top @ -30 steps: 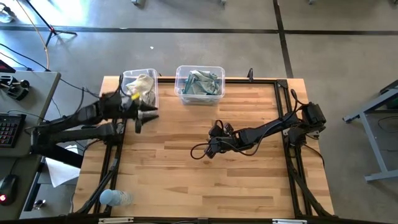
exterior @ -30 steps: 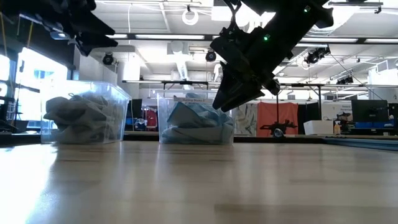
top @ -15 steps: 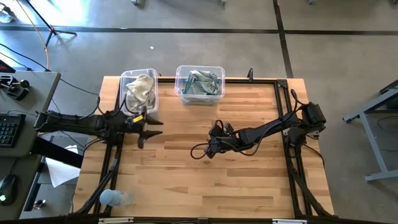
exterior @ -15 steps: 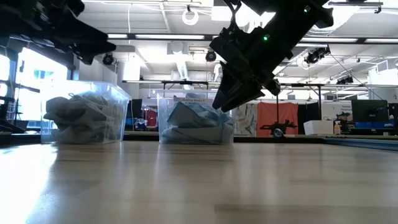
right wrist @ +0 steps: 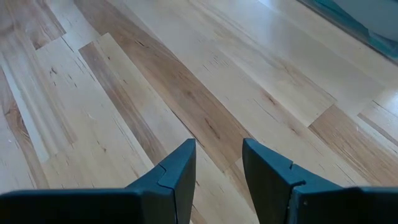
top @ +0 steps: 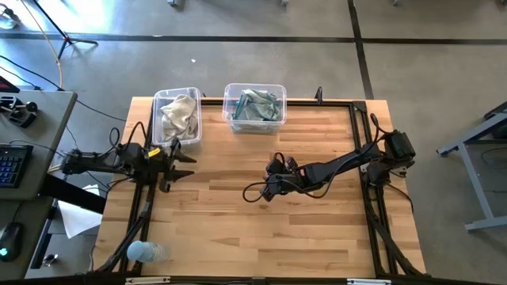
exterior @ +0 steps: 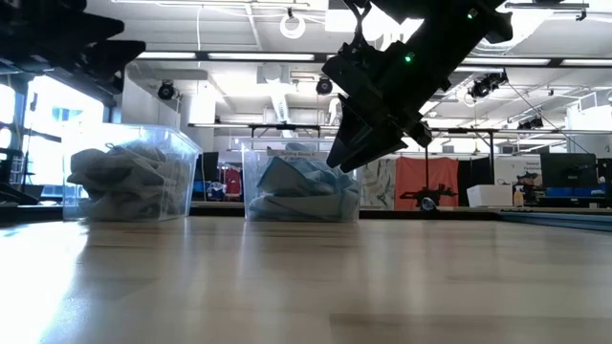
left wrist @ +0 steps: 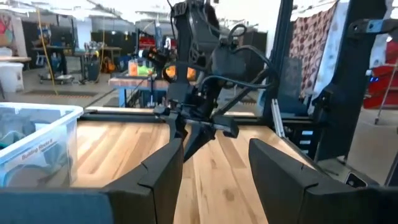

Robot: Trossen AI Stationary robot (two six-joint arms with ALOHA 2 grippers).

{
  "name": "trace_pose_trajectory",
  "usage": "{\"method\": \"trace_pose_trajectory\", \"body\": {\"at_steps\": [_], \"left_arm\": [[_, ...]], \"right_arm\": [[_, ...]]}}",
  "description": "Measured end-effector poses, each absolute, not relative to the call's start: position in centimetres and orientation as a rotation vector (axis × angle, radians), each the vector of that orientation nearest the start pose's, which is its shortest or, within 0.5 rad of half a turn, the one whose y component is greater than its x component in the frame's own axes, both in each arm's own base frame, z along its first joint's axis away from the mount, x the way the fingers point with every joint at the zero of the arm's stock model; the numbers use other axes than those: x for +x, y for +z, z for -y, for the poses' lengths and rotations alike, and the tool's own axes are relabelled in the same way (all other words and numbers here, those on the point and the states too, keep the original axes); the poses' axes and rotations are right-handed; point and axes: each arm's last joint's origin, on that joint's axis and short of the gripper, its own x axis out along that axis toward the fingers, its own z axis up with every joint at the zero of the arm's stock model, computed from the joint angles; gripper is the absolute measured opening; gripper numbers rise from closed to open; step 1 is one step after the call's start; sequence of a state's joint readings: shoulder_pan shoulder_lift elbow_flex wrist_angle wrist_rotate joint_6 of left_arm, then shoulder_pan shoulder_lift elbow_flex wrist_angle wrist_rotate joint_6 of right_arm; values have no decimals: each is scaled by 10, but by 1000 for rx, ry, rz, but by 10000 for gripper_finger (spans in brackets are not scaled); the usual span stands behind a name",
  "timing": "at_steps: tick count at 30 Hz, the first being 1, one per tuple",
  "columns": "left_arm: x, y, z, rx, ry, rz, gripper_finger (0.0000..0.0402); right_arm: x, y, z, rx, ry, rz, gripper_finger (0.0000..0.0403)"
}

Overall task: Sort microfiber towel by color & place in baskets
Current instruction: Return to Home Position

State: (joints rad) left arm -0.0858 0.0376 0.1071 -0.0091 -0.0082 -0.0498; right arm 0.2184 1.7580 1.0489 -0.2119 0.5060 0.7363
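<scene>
Left gripper [top: 184,166] being held open, empty, near left basket [top: 176,93], cropped in low view, right gripper [top: 271,180] parted, empty

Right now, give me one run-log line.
left gripper open, near left basket | right gripper open, over table centre | beige towels: left basket | blue towels: right basket

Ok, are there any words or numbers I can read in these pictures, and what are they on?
Nothing reads clearly.
White label on the clear tub, left wrist view: printed words, too blurred to read.
Small label on the tub holding blue towels, low view: too small to read.
</scene>
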Motion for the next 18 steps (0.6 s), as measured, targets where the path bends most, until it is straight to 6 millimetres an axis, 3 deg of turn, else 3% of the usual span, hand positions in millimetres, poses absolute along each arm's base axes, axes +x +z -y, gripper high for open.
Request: {"method": "trace_pose_trajectory", "body": {"at_steps": [8,14,18], "left_arm": [[97,170,8,-39,-60,42,170],[97,169,8,-24,-56,27,170],[97,168,8,-24,-55,17,170]], "right_arm": [[345,175,-61,317,-547,-723,126],[345,174,-61,290,-540,-736,125],[343,173,-60,245,-527,-764,92]]}}
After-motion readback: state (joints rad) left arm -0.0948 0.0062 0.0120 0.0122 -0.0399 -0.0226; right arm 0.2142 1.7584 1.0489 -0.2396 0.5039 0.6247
